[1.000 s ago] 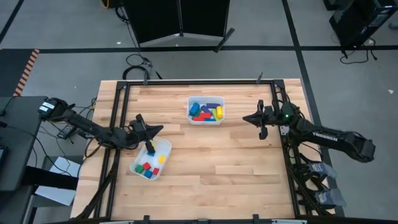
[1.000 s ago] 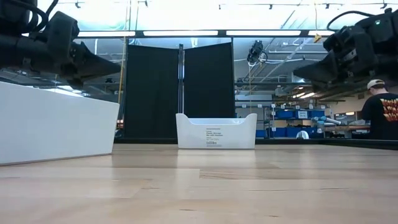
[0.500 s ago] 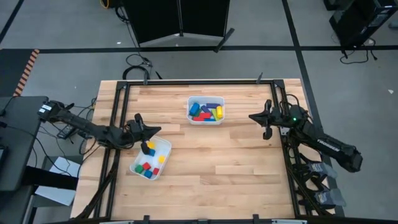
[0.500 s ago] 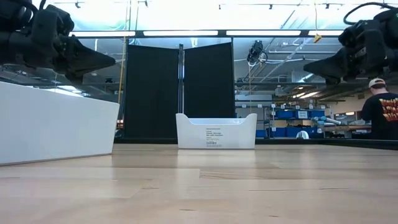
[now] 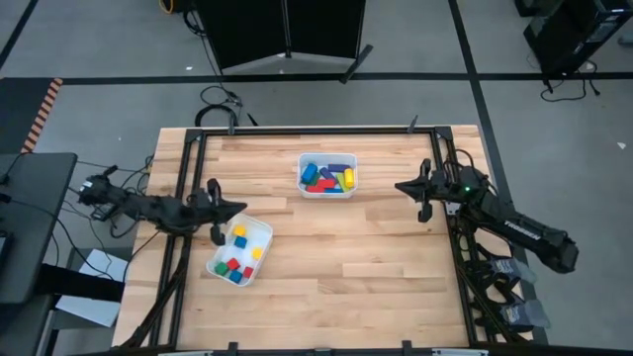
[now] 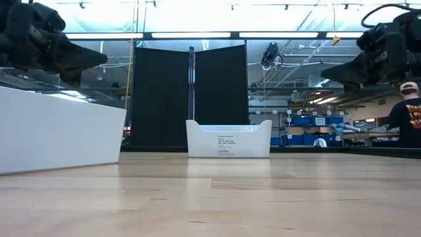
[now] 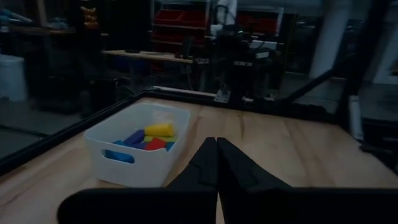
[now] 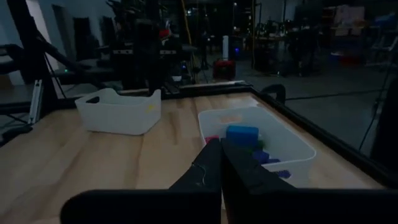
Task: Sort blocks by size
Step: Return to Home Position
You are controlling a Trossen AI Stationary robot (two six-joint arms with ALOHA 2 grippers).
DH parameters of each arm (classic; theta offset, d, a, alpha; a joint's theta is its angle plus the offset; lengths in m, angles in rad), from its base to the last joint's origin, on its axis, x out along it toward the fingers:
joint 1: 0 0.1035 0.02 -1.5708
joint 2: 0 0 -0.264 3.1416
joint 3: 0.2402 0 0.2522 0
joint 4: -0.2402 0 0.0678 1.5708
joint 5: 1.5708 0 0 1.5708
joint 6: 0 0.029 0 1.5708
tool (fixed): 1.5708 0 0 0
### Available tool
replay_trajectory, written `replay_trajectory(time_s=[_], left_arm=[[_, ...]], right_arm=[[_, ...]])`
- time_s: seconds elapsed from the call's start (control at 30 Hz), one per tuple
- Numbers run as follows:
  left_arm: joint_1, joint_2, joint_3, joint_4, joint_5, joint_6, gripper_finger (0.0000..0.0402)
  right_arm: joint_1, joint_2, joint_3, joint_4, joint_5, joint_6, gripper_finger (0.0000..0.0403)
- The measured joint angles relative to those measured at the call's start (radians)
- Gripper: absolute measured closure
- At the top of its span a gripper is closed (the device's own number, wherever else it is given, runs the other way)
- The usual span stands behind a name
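Note:
Several blocks, blue, red, yellow and green, lie in a white tray [image 5: 327, 175] at the table's far middle; it also shows in the left wrist view [image 7: 138, 144] and the right wrist view [image 8: 255, 146]. More blocks, red, yellow, blue and green, lie in a second white tray [image 5: 239, 250] near the left edge. My left gripper [image 5: 237, 206] is shut and empty, in the air just left of that second tray; its closed fingers show in its wrist view [image 7: 216, 143]. My right gripper [image 5: 400, 185] is shut and empty above the table's right side [image 8: 219, 144].
A black frame [image 5: 188, 168] runs along the table's left, far and right edges. The broad wooden middle and near part of the table [image 5: 346, 277] is bare. A person [image 6: 404, 112] stands in the room beyond the table.
My left gripper has drawn back toward the table's left edge, from above the near-left tray to just beside it. My right gripper has moved a little toward the table's right edge. The blocks in both trays have stayed put.

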Motion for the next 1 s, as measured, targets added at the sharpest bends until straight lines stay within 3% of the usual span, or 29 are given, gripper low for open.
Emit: replay_trajectory(time_s=[0.13, 0.47, 1.0], left_arm=[[0.000, -0.085, 0.000, -0.049, 0.070, 0.003, 0.0401], [0.001, -0.083, 0.003, -0.063, 0.183, 0.041, 0.0401], [0.001, -0.083, 0.003, -0.060, 0.147, 0.047, 0.0375]], right_arm=[[0.001, 0.032, 0.000, 0.000, -0.010, 0.023, 0.0397], [0.002, 0.062, 0.001, 0.002, -0.012, 0.070, 0.0382], [0.002, 0.062, 0.001, 0.008, -0.012, 0.068, 0.0368]])
